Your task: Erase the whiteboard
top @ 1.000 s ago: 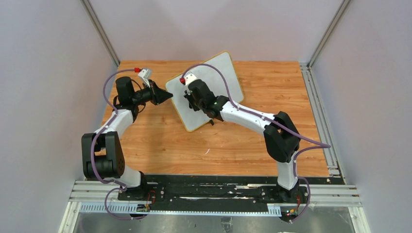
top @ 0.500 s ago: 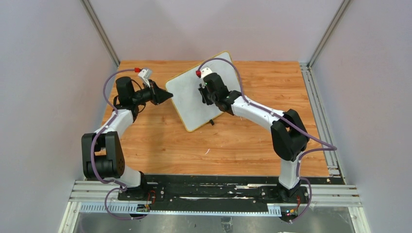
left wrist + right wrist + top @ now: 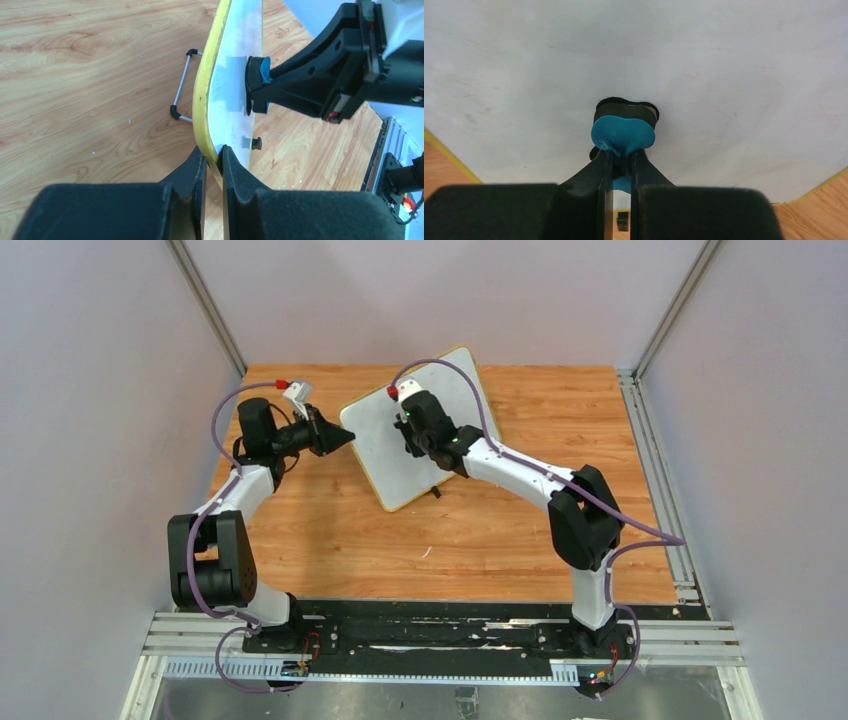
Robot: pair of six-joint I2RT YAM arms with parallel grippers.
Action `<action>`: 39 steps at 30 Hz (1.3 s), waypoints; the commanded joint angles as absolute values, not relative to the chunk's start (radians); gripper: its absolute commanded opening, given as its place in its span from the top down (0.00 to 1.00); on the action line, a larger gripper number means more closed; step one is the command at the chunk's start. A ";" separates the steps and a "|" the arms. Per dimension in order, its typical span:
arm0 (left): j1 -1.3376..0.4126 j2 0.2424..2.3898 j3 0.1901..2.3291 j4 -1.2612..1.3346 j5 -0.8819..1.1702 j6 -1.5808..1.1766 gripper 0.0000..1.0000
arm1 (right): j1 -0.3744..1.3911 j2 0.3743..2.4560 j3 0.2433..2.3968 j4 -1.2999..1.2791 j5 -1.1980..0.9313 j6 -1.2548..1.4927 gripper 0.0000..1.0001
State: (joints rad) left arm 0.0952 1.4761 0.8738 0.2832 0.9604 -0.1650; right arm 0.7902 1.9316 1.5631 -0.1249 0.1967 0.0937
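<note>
Whiteboard (image 3: 230, 95) grip: left jaws clamped on its yellow frame (image 3: 202, 85).
Eraser (image 3: 623, 134): right jaws pinched on it, pad against the face.
Place: propped tilted, tabletop (image 3: 450, 530) far edge, left of centre.
Handling: probably light, stiff, slick; hold the frame.

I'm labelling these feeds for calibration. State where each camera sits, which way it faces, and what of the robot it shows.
Top external: above and behind the bases, looking down on the table; both arms show whole.
Left wrist: on the left arm, looking along the left gripper, shut on the yellow edge of the whiteboard.
Right wrist: on the right arm, facing the board's white face; the right gripper pinches a blue eraser.
Shared: both wrist views show the eraser against the board.
</note>
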 commanded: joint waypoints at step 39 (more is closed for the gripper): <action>0.089 1.460 0.888 0.284 0.953 -0.089 1.00 | 0.692 1.990 1.693 -0.163 0.206 0.013 0.99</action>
